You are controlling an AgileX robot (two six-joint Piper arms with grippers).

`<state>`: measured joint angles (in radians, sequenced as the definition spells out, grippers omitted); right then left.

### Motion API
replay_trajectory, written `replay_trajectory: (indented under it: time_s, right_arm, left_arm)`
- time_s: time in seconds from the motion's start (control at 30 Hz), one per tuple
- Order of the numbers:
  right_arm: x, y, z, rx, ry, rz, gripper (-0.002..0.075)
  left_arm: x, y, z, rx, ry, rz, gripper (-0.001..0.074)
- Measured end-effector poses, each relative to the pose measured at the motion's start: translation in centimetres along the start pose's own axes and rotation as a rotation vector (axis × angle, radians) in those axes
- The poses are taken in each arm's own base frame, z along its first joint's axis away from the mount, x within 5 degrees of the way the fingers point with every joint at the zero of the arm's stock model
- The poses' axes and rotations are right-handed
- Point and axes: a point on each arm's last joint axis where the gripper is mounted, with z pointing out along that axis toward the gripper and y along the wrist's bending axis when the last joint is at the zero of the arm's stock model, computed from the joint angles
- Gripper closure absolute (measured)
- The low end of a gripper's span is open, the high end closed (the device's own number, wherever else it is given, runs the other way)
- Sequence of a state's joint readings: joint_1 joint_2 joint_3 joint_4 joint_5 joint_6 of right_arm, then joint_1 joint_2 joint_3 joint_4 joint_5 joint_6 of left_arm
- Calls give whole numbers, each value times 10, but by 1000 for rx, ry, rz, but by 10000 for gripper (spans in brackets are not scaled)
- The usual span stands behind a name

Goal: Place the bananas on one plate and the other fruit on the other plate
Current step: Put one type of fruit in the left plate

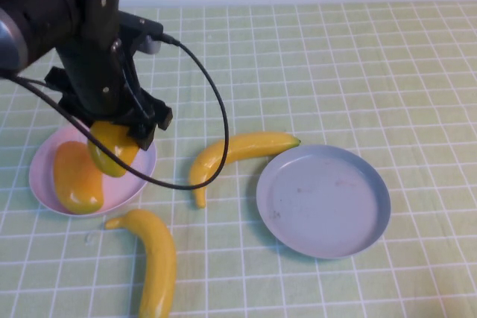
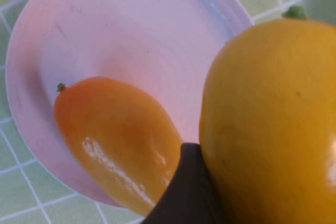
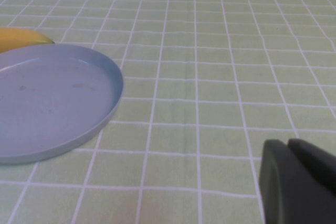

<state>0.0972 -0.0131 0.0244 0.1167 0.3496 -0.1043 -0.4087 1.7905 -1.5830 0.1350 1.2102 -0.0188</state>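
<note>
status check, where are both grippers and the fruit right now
Left gripper over pink plate, gripping second mango; first mango already on it. Right gripper shut, parked off right. Both bananas on cloth, grey-blue plate bare.

Both mangoes (image 2: pixel 118 137) look like shiny smooth plastic, highlights all over them. Same for the bananas (image 1: pixel 238 153), glossy and slick. The pink plate (image 2: pixel 131 30) and the grey-blue plate (image 3: pixel 47 103) look matt-ish plastic with faint scuffs. The checked tablecloth (image 3: pixel 220 66) is a dull, soft-looking cloth.

Yellow bananas (image 1: pixel 237 150), orange-yellow mangoes (image 1: pixel 76 177), pink plate (image 1: pixel 41 182), grey-blue plate (image 1: pixel 323 200), green-checked cloth (image 1: pixel 358 72).
</note>
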Motion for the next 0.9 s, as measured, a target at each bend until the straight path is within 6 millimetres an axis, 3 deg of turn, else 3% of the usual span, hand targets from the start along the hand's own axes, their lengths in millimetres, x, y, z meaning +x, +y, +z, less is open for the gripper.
replay_trajectory:
  time_s: [0.5, 0.63, 0.9]
  right_arm:
    - [0, 0, 0, 0, 0, 0, 743]
    - [0, 0, 0, 0, 0, 0, 743]
    - [0, 0, 0, 0, 0, 0, 743]
  left_arm:
    - [-4, -1, 70, -83, 109, 32, 200]
    - [-5, 2, 76, -100, 113, 38, 184]
    - [-4, 13, 78, -134, 114, 32, 79]
